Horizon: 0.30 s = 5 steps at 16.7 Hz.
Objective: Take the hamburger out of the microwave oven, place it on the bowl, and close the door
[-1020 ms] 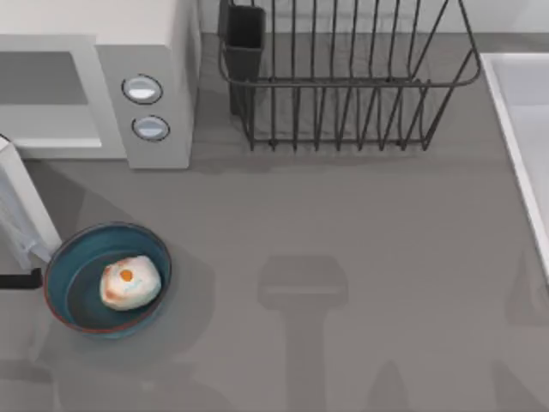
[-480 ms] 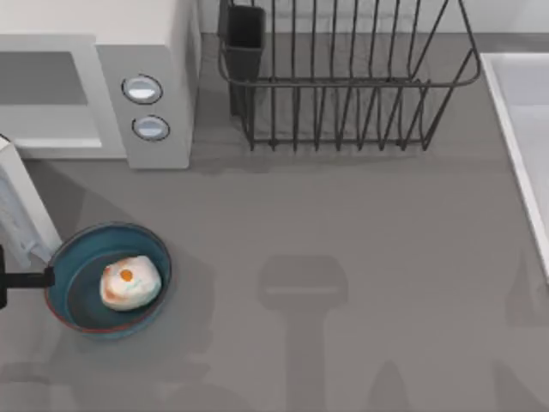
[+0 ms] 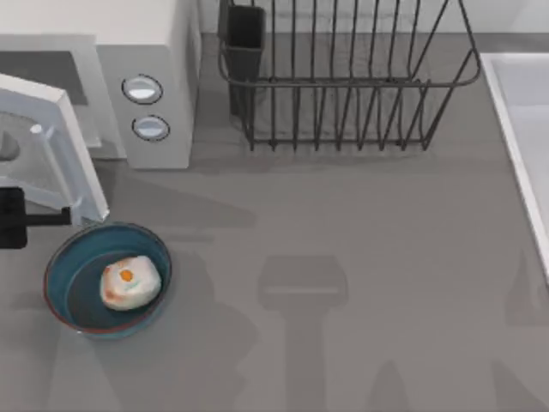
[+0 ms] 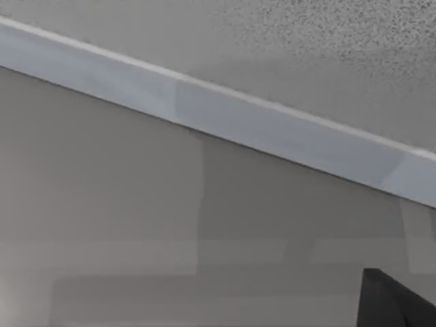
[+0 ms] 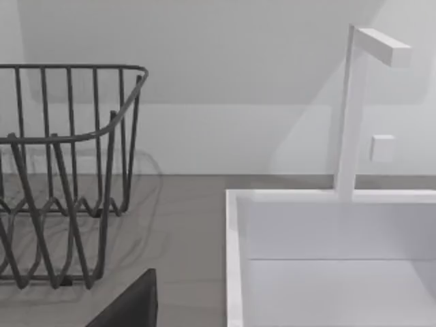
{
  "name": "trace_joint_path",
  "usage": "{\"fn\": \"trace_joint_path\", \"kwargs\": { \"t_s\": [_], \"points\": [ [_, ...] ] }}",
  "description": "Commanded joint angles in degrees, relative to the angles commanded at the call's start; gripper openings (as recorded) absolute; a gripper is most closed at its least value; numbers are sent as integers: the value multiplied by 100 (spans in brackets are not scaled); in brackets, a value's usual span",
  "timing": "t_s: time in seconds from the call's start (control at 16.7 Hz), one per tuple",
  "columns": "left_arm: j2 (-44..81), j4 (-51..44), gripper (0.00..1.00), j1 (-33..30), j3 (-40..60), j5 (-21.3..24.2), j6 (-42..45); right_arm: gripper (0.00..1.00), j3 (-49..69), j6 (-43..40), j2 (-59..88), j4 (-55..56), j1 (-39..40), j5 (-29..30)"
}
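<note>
The hamburger point(image 3: 130, 283) lies inside the blue bowl point(image 3: 62, 257) at the front left of the table. Behind it stands the white microwave oven point(image 3: 146, 51). Its door point(image 3: 51, 146) is swung partway in front of the grey cavity, the free edge pointing toward the bowl. My left gripper point(image 3: 34, 219) is at the table's left edge, just in front of the door's lower edge and touching or nearly touching it. In the left wrist view a dark tip of that gripper point(image 4: 395, 303) shows. My right gripper point(image 5: 129, 306) is parked off to the right.
A black wire rack point(image 3: 343, 77) stands at the back centre, with a dark cup point(image 3: 246, 34) at its left end. A white sink point(image 3: 523, 137) with a white tap point(image 5: 354, 102) runs along the right edge. Open grey tabletop lies in the middle.
The door has swung from wide open toward the microwave's cavity. My left gripper moved away from the bowl, following the door's edge. The hamburger and bowl stayed put.
</note>
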Motion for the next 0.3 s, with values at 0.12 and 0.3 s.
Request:
{"fn": "trace_joint_path", "kwargs": {
  "t_s": [0.12, 0.3],
  "points": [
    [413, 194, 0, -39, 266, -25, -22, 100, 0, 0, 0, 0, 0, 0],
    [589, 293, 0, -60, 402, -37, -33, 100, 0, 0, 0, 0, 0, 0]
  ]
}}
